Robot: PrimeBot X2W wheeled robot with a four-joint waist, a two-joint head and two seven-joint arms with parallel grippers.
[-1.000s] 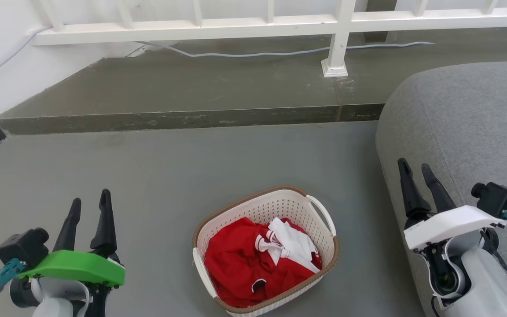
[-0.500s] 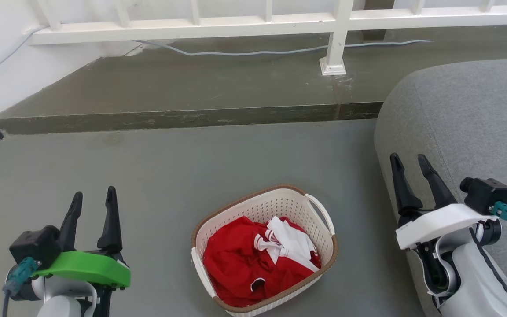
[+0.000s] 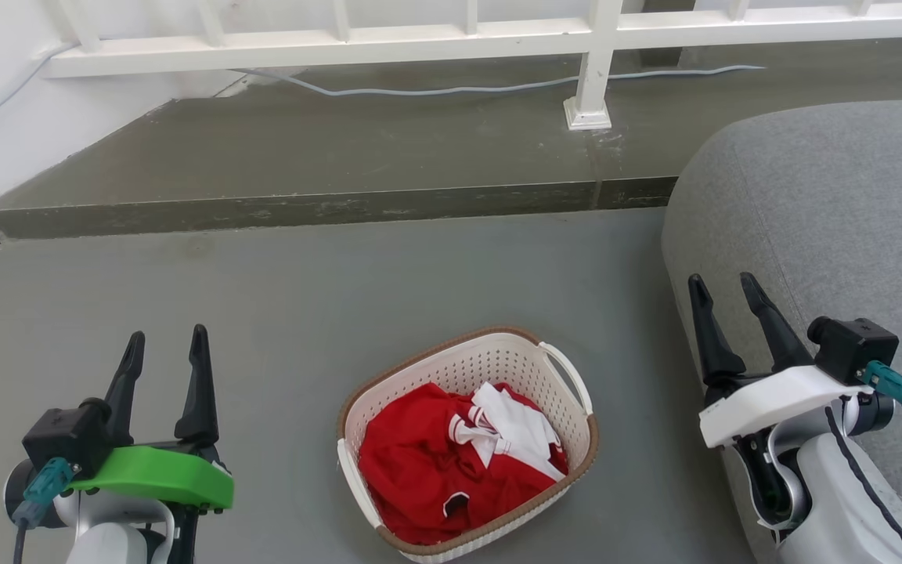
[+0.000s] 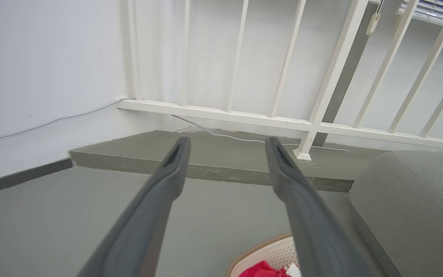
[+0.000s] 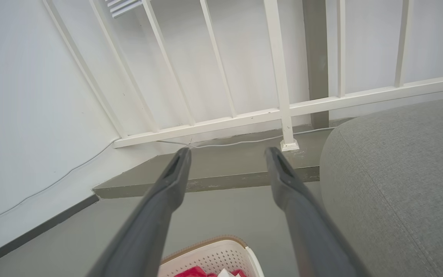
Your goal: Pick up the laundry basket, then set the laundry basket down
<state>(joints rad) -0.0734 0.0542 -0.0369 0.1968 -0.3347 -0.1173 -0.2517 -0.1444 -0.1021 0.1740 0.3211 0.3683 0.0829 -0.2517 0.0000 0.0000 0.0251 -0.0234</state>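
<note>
Basket (image 3: 463, 366) sits on the floor (image 3: 326, 282) btw both grippers, touching neither, w/ red & white clothes (image 3: 427, 470) inside. L gripper (image 3: 167, 334) hangs well to its left, fingers parted, nothing held. R gripper (image 3: 720, 279) is well off to the right, in front of the grey sofa (image 3: 827, 188), also parted & empty. Raised step (image 3: 341, 149) and white railing (image 3: 341, 43) lie beyond

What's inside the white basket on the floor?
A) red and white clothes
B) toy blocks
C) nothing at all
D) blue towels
A: the laundry basket holds a crumpled heap of red and white clothes.
</note>
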